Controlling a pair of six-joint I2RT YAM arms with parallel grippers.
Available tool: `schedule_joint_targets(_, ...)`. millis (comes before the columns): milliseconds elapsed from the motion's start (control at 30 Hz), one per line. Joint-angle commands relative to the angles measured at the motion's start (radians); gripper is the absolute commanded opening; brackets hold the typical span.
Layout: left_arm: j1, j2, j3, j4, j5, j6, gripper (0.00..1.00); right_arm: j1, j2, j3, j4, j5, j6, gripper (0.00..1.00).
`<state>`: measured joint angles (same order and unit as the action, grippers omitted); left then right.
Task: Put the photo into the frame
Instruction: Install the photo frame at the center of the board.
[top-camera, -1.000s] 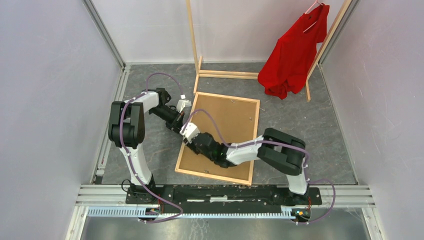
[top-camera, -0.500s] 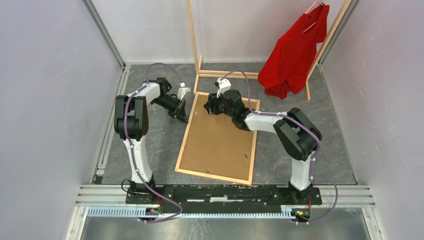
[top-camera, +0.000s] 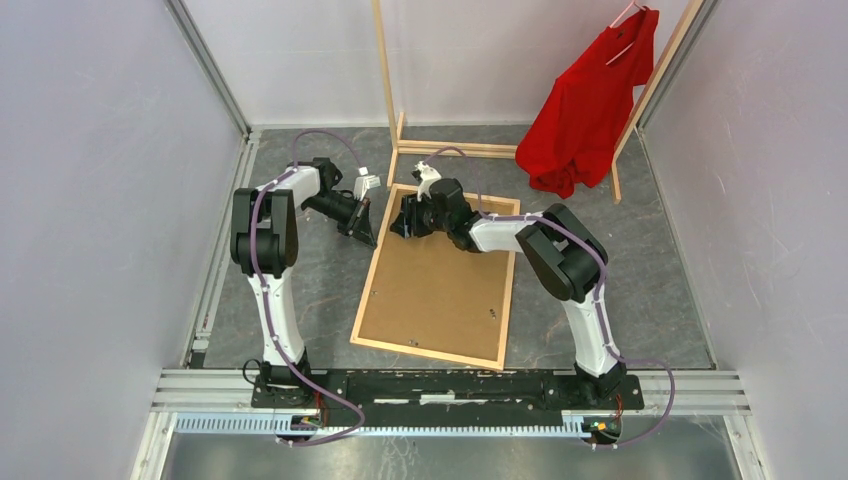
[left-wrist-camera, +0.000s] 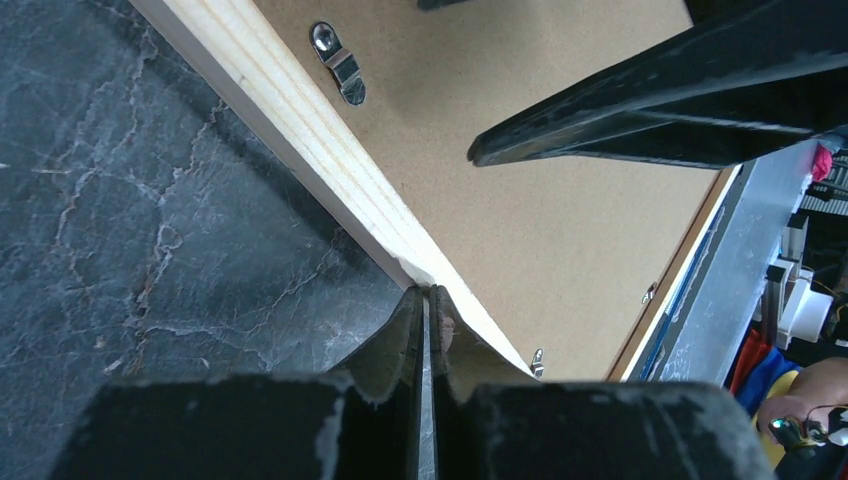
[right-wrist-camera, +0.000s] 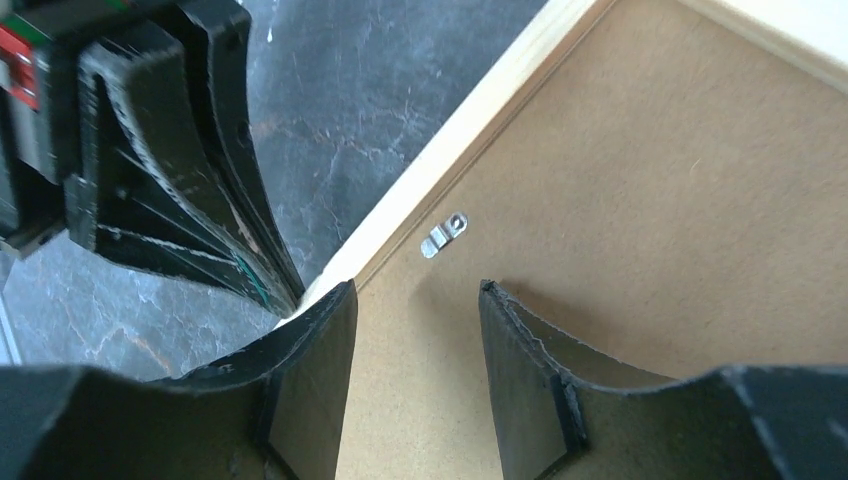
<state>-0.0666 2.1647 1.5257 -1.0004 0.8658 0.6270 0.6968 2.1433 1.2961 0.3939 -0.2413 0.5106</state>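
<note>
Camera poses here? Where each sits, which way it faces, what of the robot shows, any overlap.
Top external: high behind the arm bases, looking down and forward over the table; both arms, the frame lying back up.
Left wrist: on the left arm, looking along its shut left gripper at the frame's side rail.
Right wrist: on the right arm, looking past its open right gripper onto the backing board.
Shared: both wrist views show that rail, the board and the other arm's gripper.

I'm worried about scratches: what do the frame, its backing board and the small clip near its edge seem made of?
The frame looks like pale bare wood, with straight grain showing. The backing board seems brown matte hardboard or fibreboard, flat and even. The clip looks like shiny silvery metal.
</note>
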Motion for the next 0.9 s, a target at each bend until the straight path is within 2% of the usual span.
schedule_joint_targets(0,-0.007,0.015,0.0,0.003,0.019,-0.015,0.09,0.008,0.029,0.042,0.012,-0.049,0.044,0.55)
schedule_joint_targets(867,-0.007,-0.002,-0.028,0.005,0.008,0.005,0.08,0.021,0.134,0.149,-0.015,-0.059,0.1,0.54)
